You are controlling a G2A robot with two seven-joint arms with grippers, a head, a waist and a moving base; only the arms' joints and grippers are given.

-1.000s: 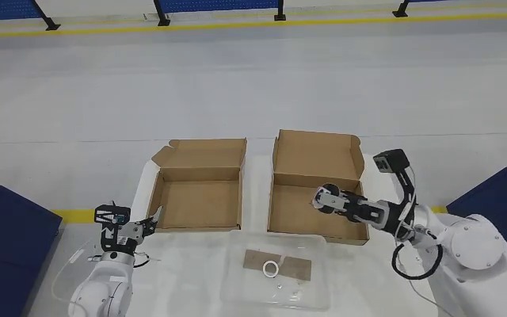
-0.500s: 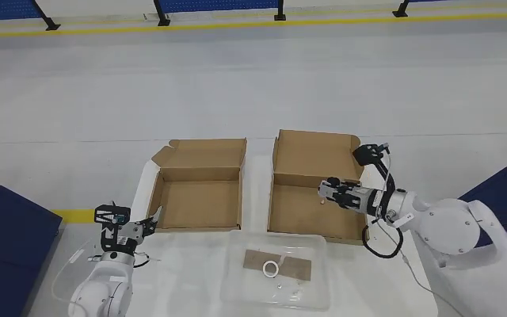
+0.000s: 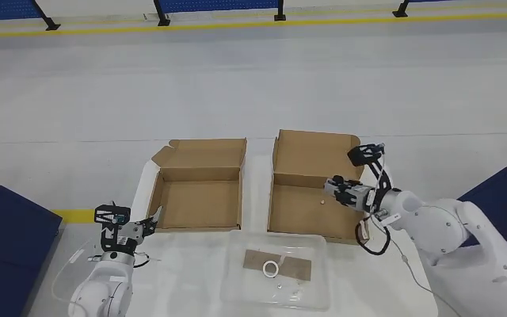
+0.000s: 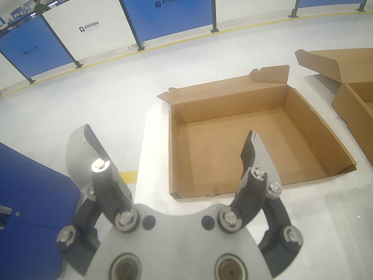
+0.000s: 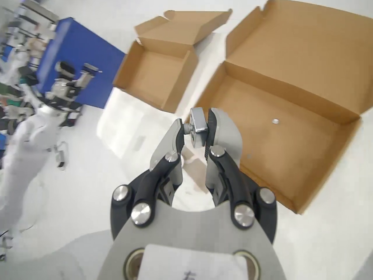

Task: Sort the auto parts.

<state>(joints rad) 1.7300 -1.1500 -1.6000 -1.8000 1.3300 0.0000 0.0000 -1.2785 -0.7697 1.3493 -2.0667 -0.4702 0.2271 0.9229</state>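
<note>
The right gripper [image 5: 195,131] is clamped on a small metal part [image 5: 198,126], held above the right box [image 3: 297,212], where a washer [image 5: 275,121] lies. The left gripper [image 4: 168,133] hangs beside the left box [image 4: 233,123], fingers apart. A ring [image 3: 271,269] sits in the tray [image 3: 234,279].

Left gripper [image 4: 167,139], jaws wide apart, sits well above table height by the left box [image 4: 218,135]. The box's near corner and low wall are just ahead of its fingertips. Past the wall the box floor is open, with the raised lid flap [image 4: 271,74] at the far side. Right gripper [image 5: 194,131], clamped on a metal part [image 5: 198,126], hangs over the right box [image 5: 291,94]. Open drop beneath it, one small washer [image 5: 275,121] on the floor nearby. Narrow table strip [image 3: 257,198] between the boxes. Clear tray [image 3: 253,293] sits close to both boxes' near walls.
</note>
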